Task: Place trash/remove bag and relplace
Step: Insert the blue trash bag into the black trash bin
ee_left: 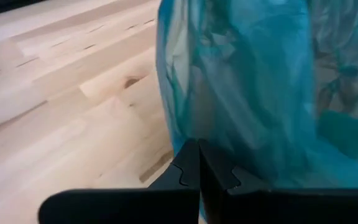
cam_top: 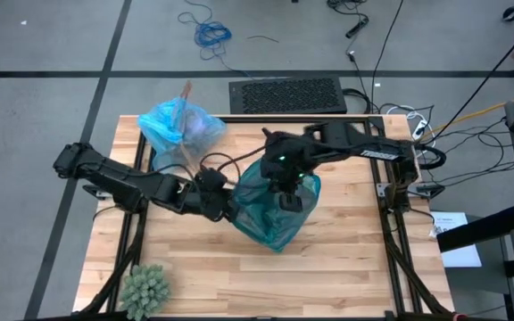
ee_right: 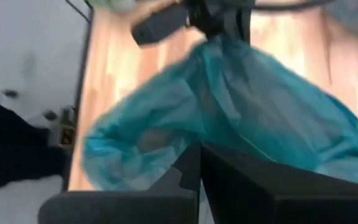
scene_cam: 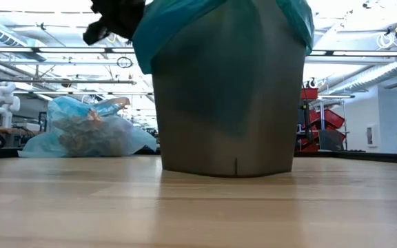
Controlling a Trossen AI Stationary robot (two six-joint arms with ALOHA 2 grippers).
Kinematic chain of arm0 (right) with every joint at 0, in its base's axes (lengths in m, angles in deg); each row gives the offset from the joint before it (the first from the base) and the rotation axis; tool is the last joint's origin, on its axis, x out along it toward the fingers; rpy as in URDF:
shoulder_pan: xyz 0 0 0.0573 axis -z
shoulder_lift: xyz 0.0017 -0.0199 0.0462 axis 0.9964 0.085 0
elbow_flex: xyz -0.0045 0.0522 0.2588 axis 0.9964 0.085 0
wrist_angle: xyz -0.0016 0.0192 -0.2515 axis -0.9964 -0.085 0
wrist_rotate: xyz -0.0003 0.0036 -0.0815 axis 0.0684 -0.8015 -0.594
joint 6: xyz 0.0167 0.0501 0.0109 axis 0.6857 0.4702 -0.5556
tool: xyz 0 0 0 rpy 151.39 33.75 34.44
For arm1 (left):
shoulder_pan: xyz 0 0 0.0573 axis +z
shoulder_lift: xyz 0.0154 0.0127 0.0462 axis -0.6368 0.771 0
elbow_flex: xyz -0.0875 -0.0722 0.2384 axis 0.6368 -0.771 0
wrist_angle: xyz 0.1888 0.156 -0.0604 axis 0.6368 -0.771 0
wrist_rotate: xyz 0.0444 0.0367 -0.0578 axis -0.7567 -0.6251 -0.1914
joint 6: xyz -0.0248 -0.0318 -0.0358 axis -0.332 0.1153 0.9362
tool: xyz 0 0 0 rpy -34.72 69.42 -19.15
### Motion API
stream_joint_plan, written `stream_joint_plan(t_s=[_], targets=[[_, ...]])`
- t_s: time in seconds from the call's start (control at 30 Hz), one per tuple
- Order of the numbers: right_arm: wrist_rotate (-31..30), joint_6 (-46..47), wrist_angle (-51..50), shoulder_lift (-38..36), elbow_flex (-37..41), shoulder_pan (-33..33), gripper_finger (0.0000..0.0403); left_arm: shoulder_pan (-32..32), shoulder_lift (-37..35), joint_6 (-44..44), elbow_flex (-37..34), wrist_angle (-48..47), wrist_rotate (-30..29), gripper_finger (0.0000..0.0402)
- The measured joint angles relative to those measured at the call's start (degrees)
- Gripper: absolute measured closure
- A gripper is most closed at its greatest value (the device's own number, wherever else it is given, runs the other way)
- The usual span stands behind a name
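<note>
Filled sky-blue bag (cam_top: 178,126) at table's far edge, well apart from both closed jaws at teal bag (cam_top: 275,207)

A teal-green plastic bag (cam_top: 279,214) lines a grey wastebasket (scene_cam: 227,103) standing mid-tabletop (cam_top: 346,276) on pale wooden planks. A green spiky plant-like ball (cam_top: 145,289) sits at the near left corner. Beyond the far edge, a black mesh-topped box and a coiled blue cable (cam_top: 211,35) lie on the grey floor.
</note>
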Motion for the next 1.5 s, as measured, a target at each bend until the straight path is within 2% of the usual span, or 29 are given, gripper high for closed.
stream_joint_plan(t_s=[0.27,0.4,0.87,1.03,1.5], targets=[[-3.1,-1.9,-4.4,5.5,0.0,-3.1,0.0403,3.1,0.3,-2.3,-1.8,5.2,1.5,0.0402],[-7.4,-2.5,-5.7,7.7,0.1,-4.0,0.0403,3.0,0.3,-2.4,-1.8,6.8,1.6,0.0402],[-7.8,-0.3,-5.3,14.6,0.0,-3.8,0.0403,3.0,0.3,-2.3,-1.8,7.7,1.6,0.0402],[-10.4,-0.3,-5.3,15.4,0.0,-3.7,0.0403,3.0,0.3,-2.3,-1.8,7.4,1.6,0.0402],[-10.7,-0.4,-7.2,14.6,0.1,-4.1,0.0403,3.0,0.2,-4.6,-1.8,7.0,1.8,0.0402]])
